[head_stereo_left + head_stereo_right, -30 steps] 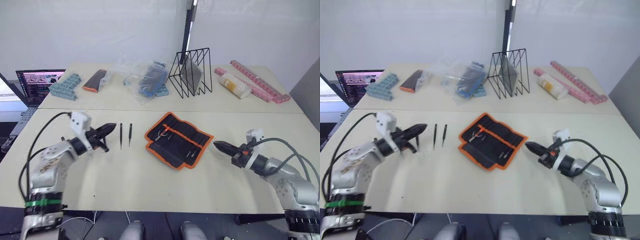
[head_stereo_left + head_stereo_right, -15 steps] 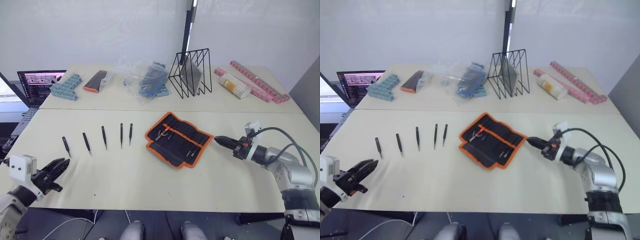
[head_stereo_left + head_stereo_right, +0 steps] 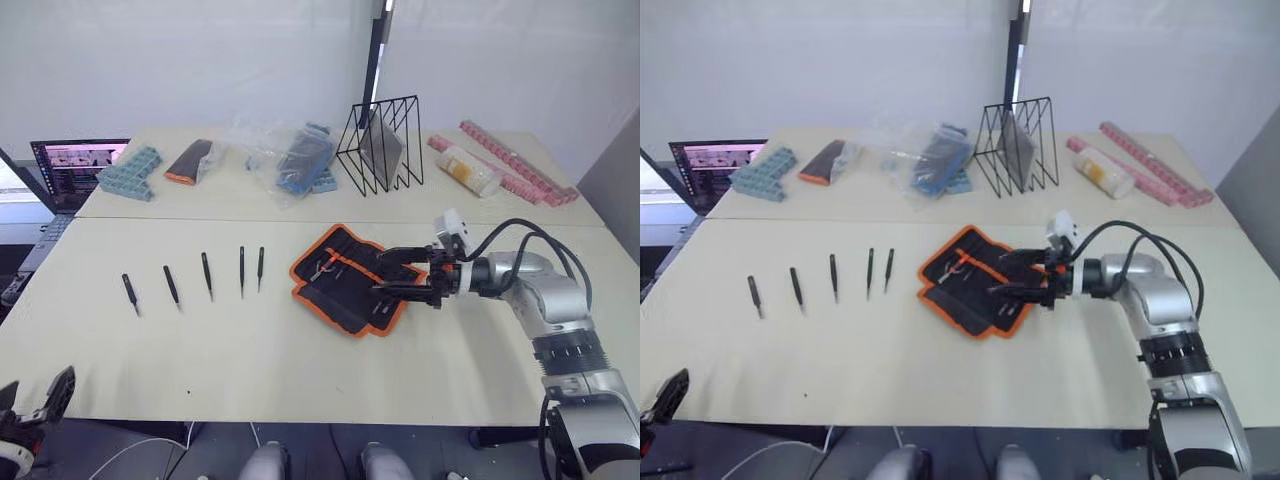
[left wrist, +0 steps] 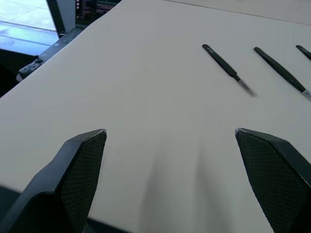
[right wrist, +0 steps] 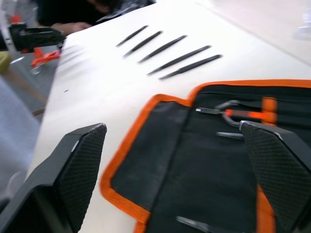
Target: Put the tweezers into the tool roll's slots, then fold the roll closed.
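The tool roll is laid open on the cream table, its black inner face bordered by orange trim, and a few small tools can be made out tucked in the slots — one with an orange band near the roll's far-left part. The five tweezers are lined up side by side on the table to the left of the roll, apart from it and from each other, all pointing roughly toward the robot. The right gripper is held just over the roll's right-hand edge with its two black fingers spread wide and nothing between them; in the right wrist view the open roll is seen between the fingers, with the row of tweezers beyond. The left gripper is seen low at the near-left table edge, well apart from the tweezers — its fingers are likewise parted and empty, with bare table between them in the left wrist view. Along the far side of the table are set a black wire rack, a clear plastic bag, a light blue block tray, an orange-tipped dark case and pink strips, while a laptop stands off the left end.
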Robot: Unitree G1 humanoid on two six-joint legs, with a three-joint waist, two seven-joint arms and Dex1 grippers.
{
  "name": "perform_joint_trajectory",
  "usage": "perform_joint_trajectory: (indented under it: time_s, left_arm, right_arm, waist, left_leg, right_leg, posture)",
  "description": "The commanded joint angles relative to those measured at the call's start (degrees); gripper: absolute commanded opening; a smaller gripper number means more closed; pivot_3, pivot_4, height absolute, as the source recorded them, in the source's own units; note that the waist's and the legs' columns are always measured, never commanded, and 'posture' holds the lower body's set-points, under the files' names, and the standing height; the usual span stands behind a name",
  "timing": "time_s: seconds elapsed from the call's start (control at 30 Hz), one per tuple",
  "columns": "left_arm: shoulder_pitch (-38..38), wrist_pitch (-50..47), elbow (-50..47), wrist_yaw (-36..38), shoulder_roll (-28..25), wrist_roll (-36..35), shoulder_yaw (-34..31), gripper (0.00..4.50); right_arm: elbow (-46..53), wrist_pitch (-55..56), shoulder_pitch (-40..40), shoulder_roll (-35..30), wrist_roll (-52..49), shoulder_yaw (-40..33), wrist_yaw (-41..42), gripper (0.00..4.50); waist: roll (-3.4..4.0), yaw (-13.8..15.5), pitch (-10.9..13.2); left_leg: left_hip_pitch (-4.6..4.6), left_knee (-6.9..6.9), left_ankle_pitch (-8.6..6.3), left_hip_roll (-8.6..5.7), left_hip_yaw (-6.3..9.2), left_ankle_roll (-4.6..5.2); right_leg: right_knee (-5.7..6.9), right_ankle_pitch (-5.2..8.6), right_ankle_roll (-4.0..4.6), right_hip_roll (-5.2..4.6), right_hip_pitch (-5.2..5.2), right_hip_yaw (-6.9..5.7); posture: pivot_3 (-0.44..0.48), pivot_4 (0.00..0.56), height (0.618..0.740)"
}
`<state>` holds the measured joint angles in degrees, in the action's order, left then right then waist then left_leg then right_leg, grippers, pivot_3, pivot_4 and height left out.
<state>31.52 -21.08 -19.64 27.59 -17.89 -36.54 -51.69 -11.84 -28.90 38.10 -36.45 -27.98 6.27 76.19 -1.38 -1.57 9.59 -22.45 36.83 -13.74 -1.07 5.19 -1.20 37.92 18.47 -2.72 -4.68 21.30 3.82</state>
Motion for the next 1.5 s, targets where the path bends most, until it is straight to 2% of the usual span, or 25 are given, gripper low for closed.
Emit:
perform_joint_trajectory:
  time_s: [0.03, 0.27, 0.4, 0.5, 0.73, 0.97, 1.13, 1.23, 1.5]
  left_arm:
    - [1.45, 0.90, -5.07, -2.70, 1.54, -2.11, -1.05, 4.50]
    - [-0.52, -1.10, -10.21, -10.09, 3.60, -1.23, 4.37, 4.50]
    - [-6.37, -4.43, -10.78, -16.83, 2.41, -0.51, 8.03, 4.50]
    - [-11.29, -7.06, -9.55, -20.94, 0.36, 3.47, 12.12, 4.50]
    - [-23.29, -14.52, -3.41, -29.53, -1.39, 8.01, 17.40, 4.50]
    - [-34.22, -15.34, 5.39, -32.03, -2.40, 12.74, 22.14, 4.50]
    - [-37.85, -14.92, 9.72, -33.46, -1.11, 15.62, 24.21, 4.50]
    - [-39.11, -14.72, 11.85, -34.32, 0.34, 16.54, 24.72, 3.72]
    - [-40.53, -14.41, 13.10, -37.26, 3.25, 18.50, 24.14, 1.06]
  right_arm:
    - [1.92, 0.21, 3.52, 1.05, -0.57, 0.44, 2.61, 4.48]
    - [2.66, -0.30, 4.79, 2.35, -0.54, 0.33, 2.93, 4.48]
    - [4.47, -0.98, 4.07, 1.83, -0.43, -0.03, 1.92, 4.48]
    - [7.98, -2.78, 2.58, 0.85, -1.75, -1.02, 1.45, 4.48]
    - [13.78, -5.00, -1.05, -1.17, -2.53, -3.59, -2.46, 4.48]
    - [16.36, -3.08, -3.78, -2.38, -1.28, -4.13, -4.79, 4.48]
    - [17.19, -2.23, -4.99, -2.74, -1.13, -4.66, -5.78, 4.48]
    - [17.78, -1.75, -5.82, -3.07, -1.08, -4.74, -6.26, 4.50]
    - [18.44, -0.52, -6.78, -3.44, -0.46, -4.52, -7.04, 4.50]
  waist:
    - [0.00, 0.20, 0.00]
    - [-0.03, 0.91, -0.01]
    - [-0.03, 0.84, -0.01]
    - [-0.04, 0.89, -0.02]
    - [-0.05, 0.77, -0.03]
    - [-0.07, 0.87, -0.03]
    - [-0.10, 0.73, -0.05]
    - [-0.09, 0.90, -0.05]
    - [-0.08, 1.42, -0.06]
  left_leg:
    - [0.00, 0.00, 0.00, 0.01, -0.03, 0.00]
    - [-0.01, 0.00, 0.00, 0.00, -0.06, -0.01]
    - [-0.02, 0.00, 0.00, 0.01, -0.06, -0.01]
    - [-0.02, 0.01, 0.00, 0.01, -0.03, 0.00]
    - [-0.02, 0.01, 0.01, 0.01, -0.04, 0.00]
    - [-0.02, 0.05, 0.02, -0.01, -0.05, -0.01]
    - [-0.05, 0.07, 0.03, -0.03, -0.06, -0.02]
    - [-0.12, 0.07, 0.03, -0.02, -0.09, -0.02]
    - [-0.12, 0.16, 0.07, -0.07, -0.10, -0.06]
  right_leg:
    - [-0.05, 0.00, 0.00, 0.00, 0.00, 0.00]
    - [-0.07, -0.02, 0.00, 0.00, 0.00, 0.00]
    - [-0.03, -0.04, 0.02, 0.05, 0.03, -0.01]
    - [0.06, -0.06, 0.04, 0.13, 0.06, -0.02]
    - [0.12, -0.09, 0.05, 0.23, 0.11, -0.01]
    - [0.17, -0.12, 0.07, 0.24, 0.14, -0.02]
    - [0.15, -0.15, 0.03, 0.23, 0.15, -0.01]
    - [0.21, -0.15, 0.03, 0.23, 0.28, 0.01]
    - [0.23, -0.21, -0.03, 0.18, 0.23, 0.02]
  posture:
    - [0.000, 0.150, 0.739]
    - [0.000, 0.150, 0.739]
    - [0.000, 0.150, 0.739]
    - [0.000, 0.150, 0.739]
    - [0.000, 0.150, 0.739]
    - [0.000, 0.150, 0.739]
    - [0.000, 0.150, 0.739]
    - [0.000, 0.150, 0.739]
    - [0.000, 0.150, 0.739]
